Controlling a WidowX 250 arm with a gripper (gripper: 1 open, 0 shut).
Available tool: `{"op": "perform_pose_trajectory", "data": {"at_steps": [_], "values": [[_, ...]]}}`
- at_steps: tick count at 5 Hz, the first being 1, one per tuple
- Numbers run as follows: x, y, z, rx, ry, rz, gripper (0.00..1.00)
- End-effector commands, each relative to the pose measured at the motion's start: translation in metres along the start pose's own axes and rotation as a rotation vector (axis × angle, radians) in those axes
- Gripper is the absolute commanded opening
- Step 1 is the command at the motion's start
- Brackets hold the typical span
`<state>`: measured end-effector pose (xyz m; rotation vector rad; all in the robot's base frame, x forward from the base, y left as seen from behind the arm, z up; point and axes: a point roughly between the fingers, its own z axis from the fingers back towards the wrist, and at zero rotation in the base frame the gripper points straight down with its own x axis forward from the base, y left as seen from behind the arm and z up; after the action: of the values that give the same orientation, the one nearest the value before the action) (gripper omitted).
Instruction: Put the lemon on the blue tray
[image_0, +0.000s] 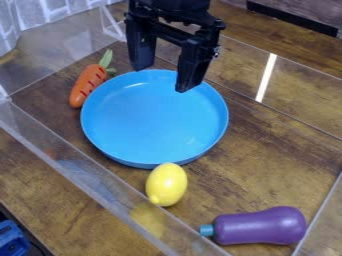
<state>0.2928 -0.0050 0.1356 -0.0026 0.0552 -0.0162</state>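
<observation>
Camera view: one overhead-angled look at a dark wooden tabletop (287, 130) enclosed by low clear plastic walls (54, 150).
Gripper: the black robot gripper (164, 58) is hanging at the top centre, pointing down over the far rim of the dish; its jaws are standing wide apart and holding nothing.
Blue tray: the large round bright-blue plastic tray with a low raised rim (154, 118) is sitting mid-table, its inside bare.
Lemon: the small smooth bright-yellow oval toy lemon (166, 184) is lying on the wood just beside the tray's near rim, outside the dish, well apart from the jaws.
Edges: the clear wall is running close along the tray's left side and near the lemon in front; the right side is showing a broad stretch of bare wood.
Carrot: an orange toy carrot with a green top (91, 83) is lying against the tray's far-left rim.
Eggplant: a purple toy eggplant (259, 227) is lying at the near right, near the lemon but not touching it.
</observation>
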Motion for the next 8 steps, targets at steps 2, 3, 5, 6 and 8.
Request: {"op": "perform_pose_trajectory", "data": {"at_steps": [2, 3, 5, 6, 8], "values": [[-0.004, -0.002, -0.015, -0.008, 0.015, -0.001, 1.0], [-0.012, -0.003, -0.024, -0.018, 0.009, 0.058, 1.0], [-0.016, -0.003, -0.06, -0.014, -0.011, 0.122, 1.0], [-0.016, -0.011, -0.081, -0.013, -0.026, 0.075, 1.0], [-0.012, -0.032, -0.109, -0.008, -0.056, 0.009, 1.0]]}}
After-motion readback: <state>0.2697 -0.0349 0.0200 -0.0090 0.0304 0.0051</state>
